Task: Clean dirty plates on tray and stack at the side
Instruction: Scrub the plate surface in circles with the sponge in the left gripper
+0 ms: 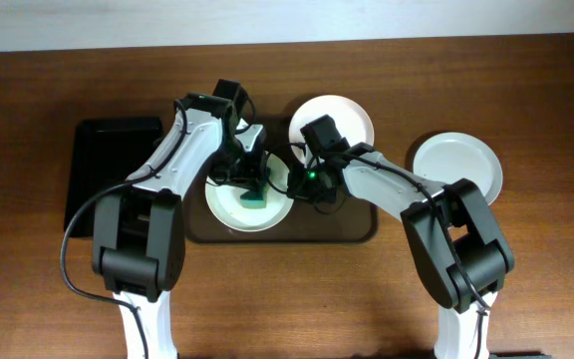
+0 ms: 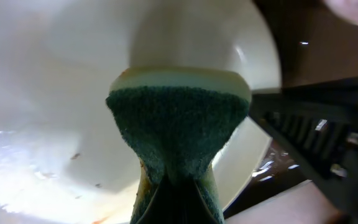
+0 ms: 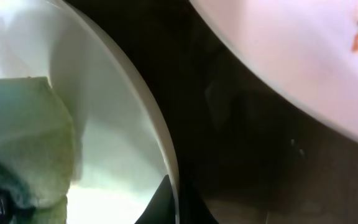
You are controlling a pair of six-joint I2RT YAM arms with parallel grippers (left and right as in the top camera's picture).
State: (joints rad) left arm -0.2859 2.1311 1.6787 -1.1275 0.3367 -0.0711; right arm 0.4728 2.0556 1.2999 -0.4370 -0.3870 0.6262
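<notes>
The left gripper (image 2: 174,202) is pinched shut on a green sponge (image 2: 179,118), squeezing it to a waist. The sponge's face is pressed onto the front plate (image 2: 48,93), which sits on the left half of the dark brown tray (image 1: 357,231). The right gripper (image 3: 168,202) has its jaws closed at that plate's right rim, apparently nipping it to steady it (the fingertips barely show, so the hold is a judgement).

The step in hand looks like scrubbing, since faint brown specks show on the plate near the sponge. The next move likely calls for sweeping the sponge across those specks, inside the rim, while the right side holds firm.

The rear plate (image 1: 333,120), brown-smeared in the right wrist view, lies at the tray's back edge just beyond the right gripper, so room there is tight. The third plate (image 1: 456,165) rests on the table (image 1: 526,279) to the right, well apart, and a black tray (image 1: 113,170) lies to the left.
</notes>
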